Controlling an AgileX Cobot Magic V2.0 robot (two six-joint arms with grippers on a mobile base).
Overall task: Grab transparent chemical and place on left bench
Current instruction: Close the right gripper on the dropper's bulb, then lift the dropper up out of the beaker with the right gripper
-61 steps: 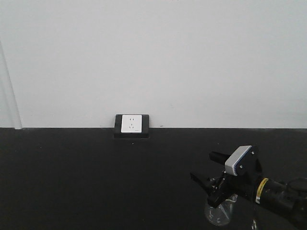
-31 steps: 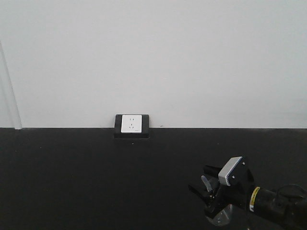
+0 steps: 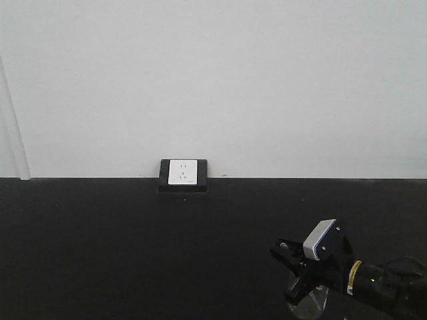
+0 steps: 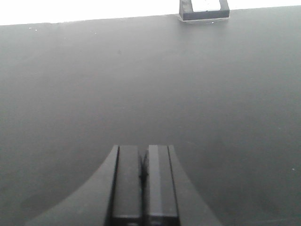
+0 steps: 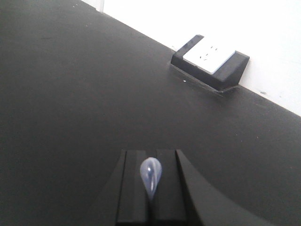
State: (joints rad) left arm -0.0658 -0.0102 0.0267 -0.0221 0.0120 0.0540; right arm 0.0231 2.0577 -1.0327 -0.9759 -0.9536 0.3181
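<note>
The transparent chemical, a small clear glass beaker, stands at the bottom right of the front view, partly hidden under my right arm. My right gripper is low over it. In the right wrist view this gripper is shut on the pale clear dropper bulb, which pokes up between the jaws; the beaker itself is hidden there. My left gripper is shut and empty, over bare black worktop. The left bench with the sink basin is out of view.
The black worktop runs along a white wall. A white socket in a black frame sits at its back edge; it also shows in the left wrist view and the right wrist view.
My right gripper has come down and slightly left over the beaker, and its jaws have gone from open to shut. The beaker has stayed in place.
</note>
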